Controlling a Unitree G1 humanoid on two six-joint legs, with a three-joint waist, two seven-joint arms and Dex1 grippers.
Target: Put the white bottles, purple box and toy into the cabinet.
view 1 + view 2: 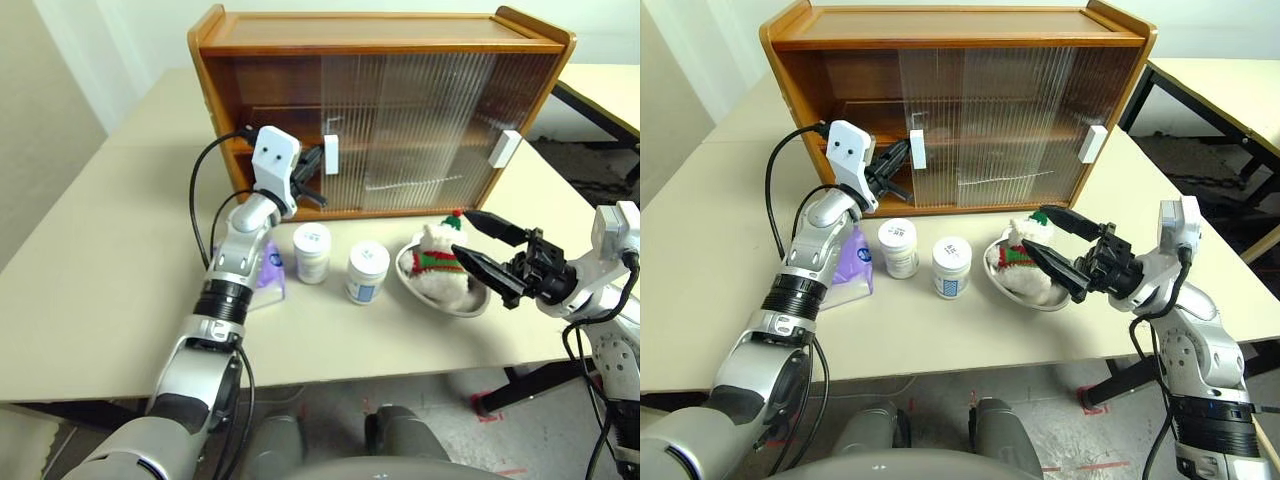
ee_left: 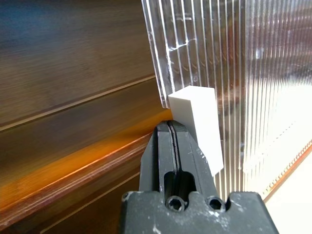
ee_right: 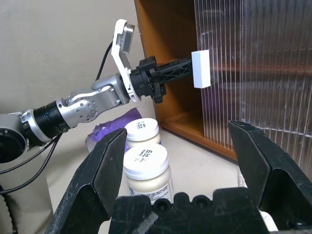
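Pressing clenched left gripper (image 1: 318, 172) against the sliding door's white handle (image 1: 331, 154), likely opening the cabinet (image 1: 380, 30); right gripper (image 1: 478, 244) spread wide over toy (image 1: 438, 262). Bottles (image 1: 311, 252), purple box (image 1: 270, 270) mid-desk (image 1: 90, 300), before cabinet.

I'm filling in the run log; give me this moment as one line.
left gripper: shut, tips at white door handle | cabinet: left side open | right gripper: open, empty, beside toy | bottles, purple box: on table

Pale beige table (image 1: 90, 300) across the middle of the frame. Second table (image 1: 610, 90) with black legs at upper right. Grey floor (image 1: 450, 440) at bottom, light wall (image 1: 40, 90) at upper left.
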